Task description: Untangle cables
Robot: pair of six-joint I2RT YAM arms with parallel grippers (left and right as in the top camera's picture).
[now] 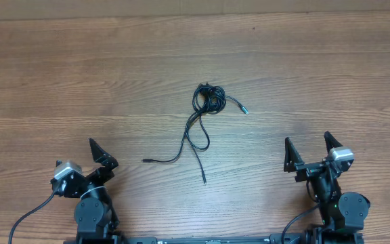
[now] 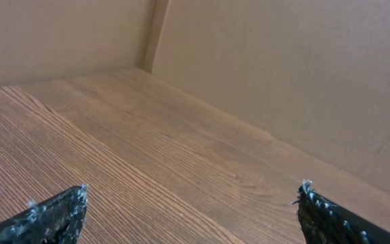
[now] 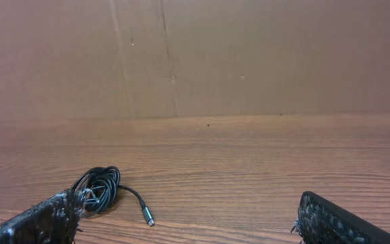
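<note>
Our left gripper (image 2: 192, 191) and right gripper (image 1: 307, 139) have jaws spread wide, empty; we see knotted black cables (image 1: 207, 102) on the wooden table (image 1: 46, 68), well apart from both.

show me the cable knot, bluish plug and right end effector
cable knot (image 1: 212, 93), overhead view, tangled coil
bluish plug (image 1: 245, 109), overhead view, its tip
right end effector (image 1: 307, 137), overhead view, between fingertips

Matt wood-grain table (image 1: 59, 74), glossy cables (image 1: 207, 102)
</note>
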